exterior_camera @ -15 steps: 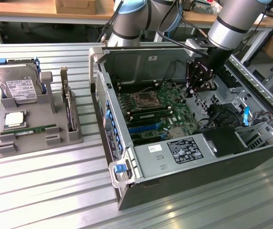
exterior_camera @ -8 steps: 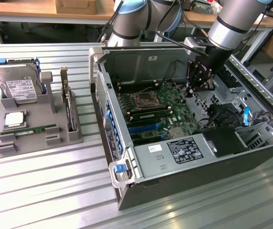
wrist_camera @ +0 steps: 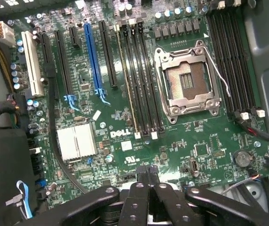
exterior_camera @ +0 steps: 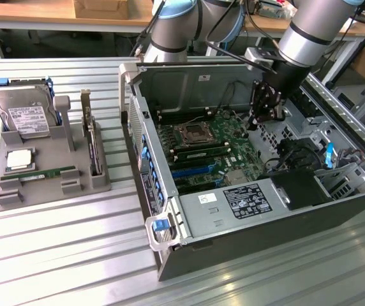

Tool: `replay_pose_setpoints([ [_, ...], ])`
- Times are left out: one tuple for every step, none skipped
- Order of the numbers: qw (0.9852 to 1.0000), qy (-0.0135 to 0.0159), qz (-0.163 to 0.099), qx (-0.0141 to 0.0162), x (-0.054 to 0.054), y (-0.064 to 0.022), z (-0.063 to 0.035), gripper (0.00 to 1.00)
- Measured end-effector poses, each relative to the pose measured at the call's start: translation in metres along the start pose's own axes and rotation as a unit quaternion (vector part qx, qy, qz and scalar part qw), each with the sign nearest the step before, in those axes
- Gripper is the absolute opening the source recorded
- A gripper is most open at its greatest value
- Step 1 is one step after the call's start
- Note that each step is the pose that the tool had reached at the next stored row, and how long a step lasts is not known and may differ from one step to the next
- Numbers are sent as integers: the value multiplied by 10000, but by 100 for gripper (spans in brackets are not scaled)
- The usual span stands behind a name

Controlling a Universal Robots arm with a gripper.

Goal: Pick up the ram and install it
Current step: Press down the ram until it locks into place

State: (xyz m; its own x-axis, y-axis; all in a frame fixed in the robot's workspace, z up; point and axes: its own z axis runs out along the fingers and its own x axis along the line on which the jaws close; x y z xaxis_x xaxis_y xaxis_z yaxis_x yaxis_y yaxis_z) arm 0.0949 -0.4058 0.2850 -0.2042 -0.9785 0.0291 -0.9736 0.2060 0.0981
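On ribbed metal table, computer case.

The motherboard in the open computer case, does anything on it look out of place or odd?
The processor socket on the green motherboard stands open and empty, and its thin metal lever stands unlatched beside the frame. Nothing else stands out.

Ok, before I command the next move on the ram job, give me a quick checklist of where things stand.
1. Gripper shut with nothing between its fingers: ok.
2. Ram lying flat in the grey tray, not picked up: ok.
3. Gripper near the ram: not ok; it hangs over the motherboard inside the computer case, apart from the tray.
4. Black memory slots beside the CPU socket look empty, except one that already holds a stick: ok.
5. Slot latches open: cannot tell.
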Motion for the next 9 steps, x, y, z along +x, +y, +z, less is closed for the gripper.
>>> replay_pose_setpoints([
  [10000,-4,42,-1,-1,0,1,10],
  [10000,-8,89,-3,-1,0,2,10],
  [9999,-14,154,-4,-1,0,2,10],
  [9997,-22,239,-7,0,0,2,10],
  [9996,-24,268,-7,0,0,2,10],
  [9996,-26,292,-8,0,0,2,10],
  [9994,-33,357,-10,0,0,2,10],
  [9991,-40,428,-12,0,0,3,10],
  [9989,-43,474,-13,0,0,3,10],
])
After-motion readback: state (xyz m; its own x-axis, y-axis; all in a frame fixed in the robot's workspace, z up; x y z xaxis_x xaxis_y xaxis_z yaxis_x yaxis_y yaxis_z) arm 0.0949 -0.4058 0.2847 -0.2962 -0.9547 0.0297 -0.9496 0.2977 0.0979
